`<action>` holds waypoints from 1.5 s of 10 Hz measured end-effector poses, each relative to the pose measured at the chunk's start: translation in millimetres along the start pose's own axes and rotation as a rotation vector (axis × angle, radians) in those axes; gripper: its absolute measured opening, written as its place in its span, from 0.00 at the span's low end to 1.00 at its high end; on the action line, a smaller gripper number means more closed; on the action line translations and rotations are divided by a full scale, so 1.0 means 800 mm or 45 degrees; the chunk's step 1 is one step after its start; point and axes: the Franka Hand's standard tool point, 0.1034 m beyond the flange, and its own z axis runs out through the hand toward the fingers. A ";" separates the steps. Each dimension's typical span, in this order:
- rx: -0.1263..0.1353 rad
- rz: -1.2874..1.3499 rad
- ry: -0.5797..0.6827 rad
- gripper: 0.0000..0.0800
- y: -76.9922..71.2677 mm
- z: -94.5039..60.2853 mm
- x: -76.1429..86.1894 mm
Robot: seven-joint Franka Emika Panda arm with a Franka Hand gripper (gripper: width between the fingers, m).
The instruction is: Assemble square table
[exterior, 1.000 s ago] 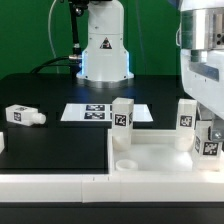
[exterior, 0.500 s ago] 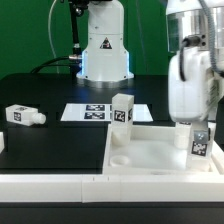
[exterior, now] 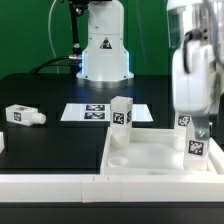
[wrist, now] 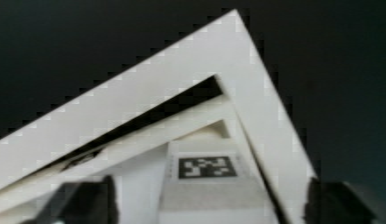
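Note:
The square table's white slab (exterior: 150,155) lies with its rimmed side up at the front of the exterior view. One short white leg (exterior: 122,113) stands upright at its far corner on the exterior view's left. Another tagged leg (exterior: 184,121) shows on the right, partly hidden by the arm. My gripper (exterior: 197,136) hangs over a third upright leg (exterior: 196,148) on the slab's right side. In the wrist view that leg (wrist: 211,172) sits between my dark fingers (wrist: 83,200), which stand apart from its sides; the gripper (wrist: 208,208) is open. A loose leg (exterior: 22,116) lies on the black table at the left.
The marker board (exterior: 92,112) lies flat behind the slab. The robot's white base (exterior: 105,55) stands at the back. A long low white border bar (exterior: 50,185) runs along the front edge beside the slab.
The gripper turned the leg in the slab's near right corner, shifting the slab a little toward the exterior view's left. Its jaws then spread, and the leg now stands free between them.

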 end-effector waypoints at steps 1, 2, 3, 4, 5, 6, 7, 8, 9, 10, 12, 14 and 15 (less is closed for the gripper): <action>0.018 -0.024 -0.021 0.73 -0.007 -0.021 0.004; 0.028 -0.020 -0.026 0.80 -0.012 -0.028 0.005; 0.020 -0.024 -0.020 0.81 -0.008 -0.022 0.006; 0.019 -0.025 -0.018 0.81 -0.008 -0.021 0.006; 0.019 -0.025 -0.018 0.81 -0.008 -0.021 0.006; 0.018 -0.025 -0.018 0.81 -0.008 -0.021 0.006; 0.018 -0.043 -0.017 0.81 -0.008 -0.021 0.006; 0.025 -0.118 -0.020 0.81 -0.010 -0.023 0.011; 0.043 -0.183 -0.023 0.81 -0.015 -0.036 0.037; 0.055 -0.320 -0.016 0.81 -0.018 -0.049 0.065; 0.082 -0.492 -0.009 0.81 -0.029 -0.069 0.102; 0.079 -0.518 -0.006 0.81 -0.028 -0.066 0.101; 0.079 -0.518 -0.005 0.81 -0.028 -0.066 0.101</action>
